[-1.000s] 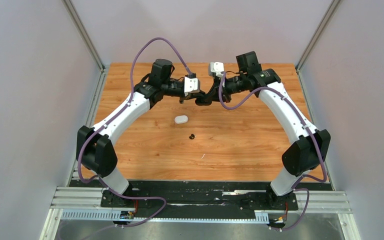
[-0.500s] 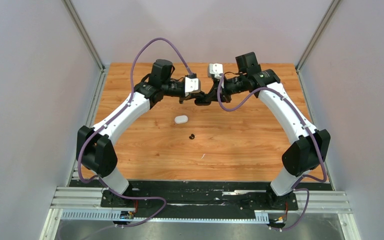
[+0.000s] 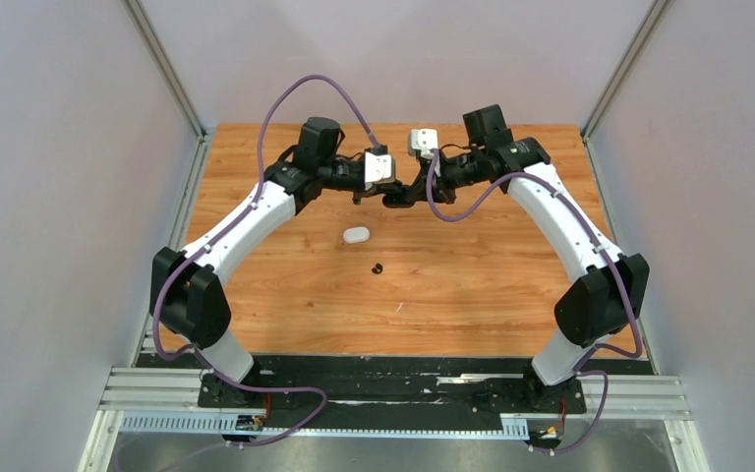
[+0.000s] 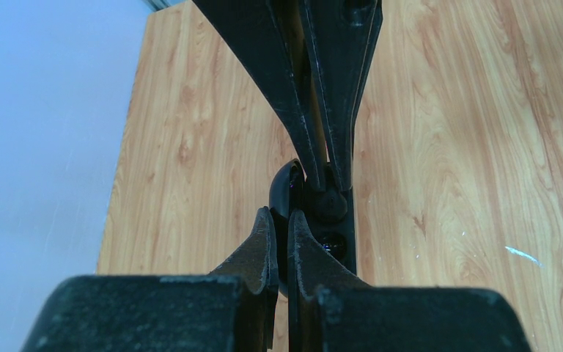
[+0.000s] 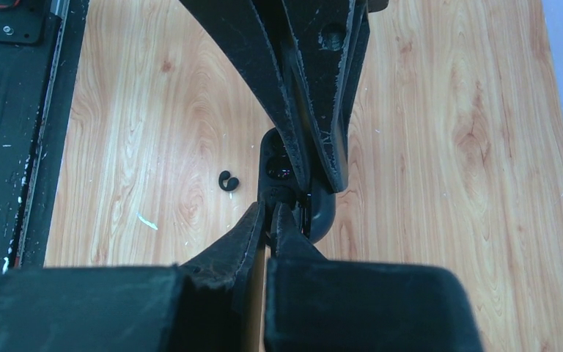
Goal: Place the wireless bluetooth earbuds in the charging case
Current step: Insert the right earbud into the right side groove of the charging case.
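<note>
Both grippers meet above the far middle of the table. My left gripper (image 3: 380,195) (image 4: 279,215) is shut on the edge of an open black charging case (image 4: 284,192), held off the wood. My right gripper (image 3: 402,194) (image 5: 270,208) is shut on a black earbud (image 4: 329,204) and holds it against the case's inner face, above an empty socket (image 4: 332,240). The case also shows in the right wrist view (image 5: 322,211). A second black earbud (image 3: 377,267) (image 5: 228,181) lies loose on the table. The white earbuds are out of view.
A white oval case (image 3: 356,235) lies on the wooden table (image 3: 472,295), in front of the grippers and a little left of the loose bud. Grey walls enclose the table on three sides, and a black base plate (image 5: 15,110) runs along its near edge.
My right gripper has edged a little left and down toward the case. The left arm, the white case and the loose black bud have not moved.
</note>
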### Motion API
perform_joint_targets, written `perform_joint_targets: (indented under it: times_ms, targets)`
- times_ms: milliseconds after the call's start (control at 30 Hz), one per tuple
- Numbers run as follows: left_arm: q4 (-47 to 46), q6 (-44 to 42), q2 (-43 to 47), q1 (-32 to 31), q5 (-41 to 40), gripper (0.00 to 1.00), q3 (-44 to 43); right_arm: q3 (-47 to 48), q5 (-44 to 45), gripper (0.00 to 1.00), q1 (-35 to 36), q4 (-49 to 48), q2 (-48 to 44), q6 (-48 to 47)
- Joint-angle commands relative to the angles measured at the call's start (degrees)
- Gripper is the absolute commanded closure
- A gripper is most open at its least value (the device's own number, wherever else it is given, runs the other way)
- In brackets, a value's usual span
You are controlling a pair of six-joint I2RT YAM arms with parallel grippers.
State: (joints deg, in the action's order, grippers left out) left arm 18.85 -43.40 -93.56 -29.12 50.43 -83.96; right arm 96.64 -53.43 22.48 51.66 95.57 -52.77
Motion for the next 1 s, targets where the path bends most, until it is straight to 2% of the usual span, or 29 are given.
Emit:
perform_joint_targets:
  times_ms: [0,467,767,967]
  targets:
    - [-1.9,0.0,2.4,-0.2,0.2,1.0,-2.4,-0.1,-0.3,1.0,0.8,2.2,-1.5,-1.9]
    - [-3.5,1.8,3.8,-0.6,3.2,1.0,-1.3,-0.4,8.1,1.0,4.8,1.1,0.1,-3.9]
    - [-5.7,2.1,5.3,-0.9,5.0,1.0,0.7,-1.6,11.5,0.99,5.6,0.0,0.8,-0.5]
    - [-5.6,2.4,5.5,-1.0,5.0,1.0,1.7,-3.3,14.1,0.94,7.0,-3.6,-0.4,3.0]
